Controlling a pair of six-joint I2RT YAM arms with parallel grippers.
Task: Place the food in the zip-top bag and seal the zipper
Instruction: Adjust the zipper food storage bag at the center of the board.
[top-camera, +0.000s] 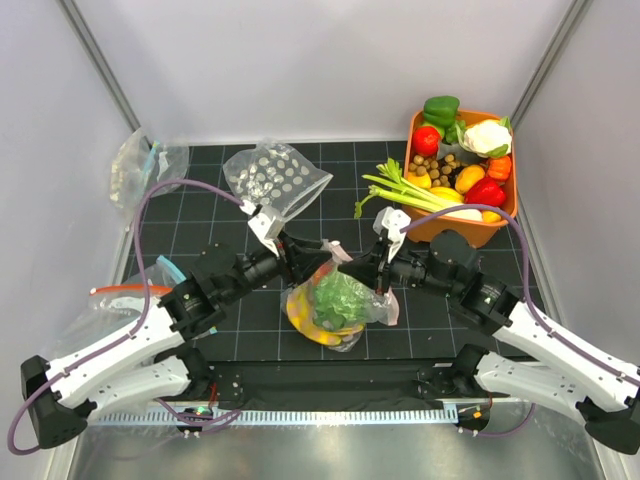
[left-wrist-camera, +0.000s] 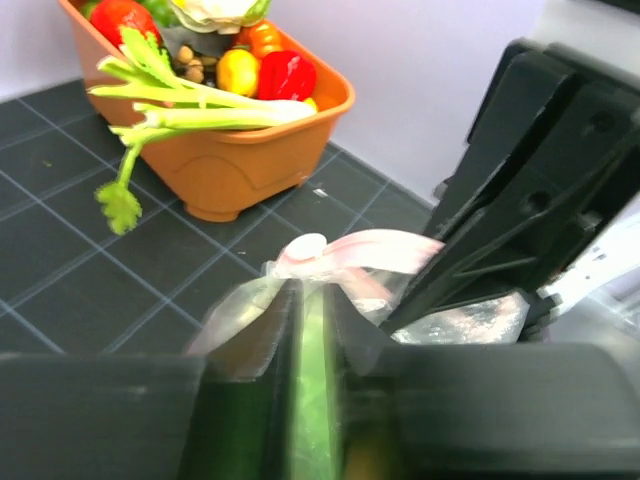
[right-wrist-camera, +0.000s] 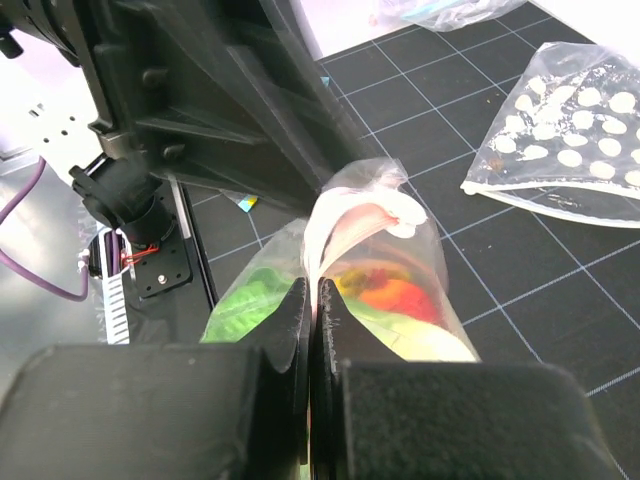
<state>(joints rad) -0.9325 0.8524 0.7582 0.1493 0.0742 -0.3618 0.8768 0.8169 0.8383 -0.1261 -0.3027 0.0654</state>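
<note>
The zip-top bag (top-camera: 345, 308) hangs above the table between both arms, and in it are the leafy green lettuce (top-camera: 338, 293), the yellow bananas (top-camera: 312, 328) and a red-orange fruit (right-wrist-camera: 402, 297). Its pale pink zipper (right-wrist-camera: 350, 225) curls along the top. My right gripper (right-wrist-camera: 316, 295) is shut on that top edge from the right side (top-camera: 380, 283). From the left, my left gripper (left-wrist-camera: 312, 300) straddles the same edge (top-camera: 322, 268). Its fingers stand a narrow gap apart with green-tinted film between them. Blur hides whether they press the bag (left-wrist-camera: 240, 312).
An orange bin (top-camera: 440, 228) of toy produce sits at the back right with celery stalks (top-camera: 410, 190) hanging over its rim. Another dotted bag (top-camera: 275, 178) lies flat at the back. Plain clear bags lie at the far left (top-camera: 140, 165) and near left (top-camera: 110, 300).
</note>
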